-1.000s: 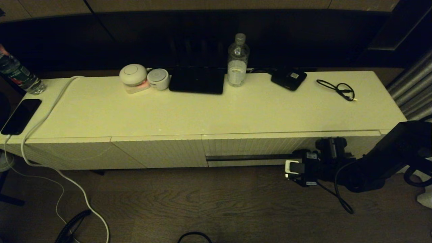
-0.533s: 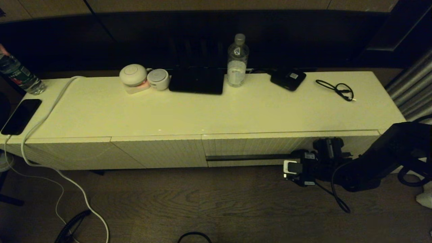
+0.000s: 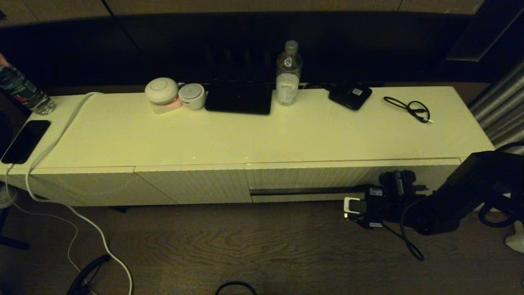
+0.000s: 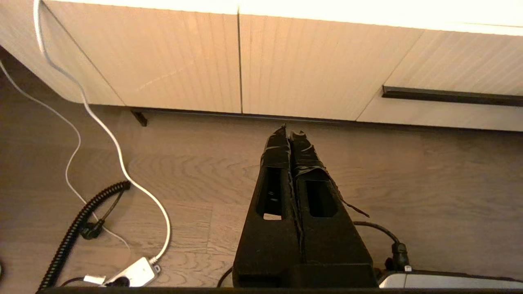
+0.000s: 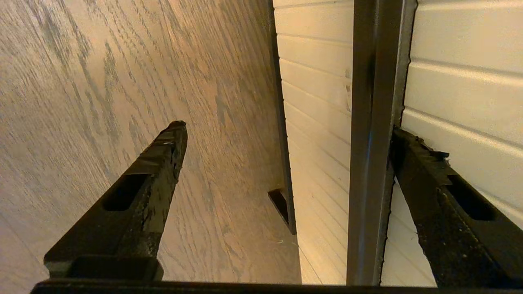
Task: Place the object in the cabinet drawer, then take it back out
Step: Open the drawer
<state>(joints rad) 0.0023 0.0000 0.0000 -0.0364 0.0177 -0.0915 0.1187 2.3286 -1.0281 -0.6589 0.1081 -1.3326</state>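
Changing since a second ago: we see the right gripper [image 3: 353, 207] sit slightly lower and nearer than before, still at the right end of the handle slot [image 3: 303, 191]; nothing on the cabinet top [image 3: 266, 135] has moved.
Object: a flat black device lies at the far edge of the cabinet top, between the two white round devices [image 3: 161, 92] on its left and the water bottle [image 3: 288, 76] on its right.
Cabinet drawer: the cabinet drawer [image 3: 307, 178] is shut, its ribbed front flush with the plain ribbed panels [image 3: 192, 184] to its left.
Surface: to the right we find a small black box [image 3: 350, 95] and a looped black cable [image 3: 409, 107]; at the far left, a phone [image 3: 25, 140], a white cord [image 3: 53, 139] and a second bottle [image 3: 22, 92].
Room: a wooden floor [image 3: 245, 246] runs along the cabinet's near side.
Right arm: it reaches in low from the right; in the wrist view the right gripper [image 5: 288, 128] is spread wide, one finger [image 5: 429, 171] against the ribbed front just beside the slot, the other over the floor, gripping nothing.
Left arm: the left gripper [image 4: 288, 132] hangs over the floor near the cabinet front, its fingers pressed together and empty.
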